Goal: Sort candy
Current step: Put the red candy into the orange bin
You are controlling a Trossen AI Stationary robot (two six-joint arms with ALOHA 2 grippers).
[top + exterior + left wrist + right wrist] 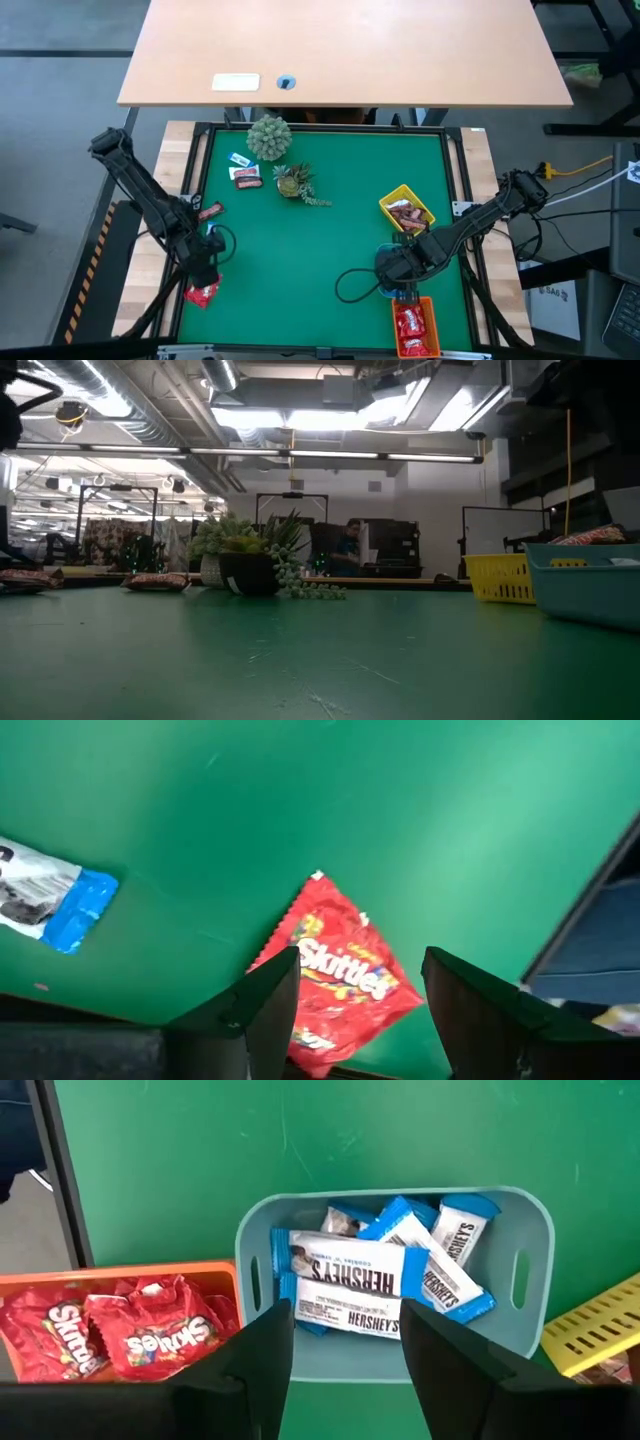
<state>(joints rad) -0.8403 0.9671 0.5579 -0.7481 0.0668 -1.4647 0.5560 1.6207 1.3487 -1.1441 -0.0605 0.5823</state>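
Above the red Skittles packet [340,975] at the counter's [330,240] edge, my left fingers [270,1010] straddle it, spread and empty. Closing crooked could nudge it off. My right fingers [260,1355] hover, parted and empty, over the blue tray's [250,1245] Hershey's bars [350,1270].

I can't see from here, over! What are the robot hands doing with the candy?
Left gripper open above red Skittles packet. Right gripper open, empty, over blue tray of Hershey's bars. Nothing blocking.

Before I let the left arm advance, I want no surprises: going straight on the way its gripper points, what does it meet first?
Most likely the red Skittles packet, lying between the open fingers of the left gripper; depth is unclear.
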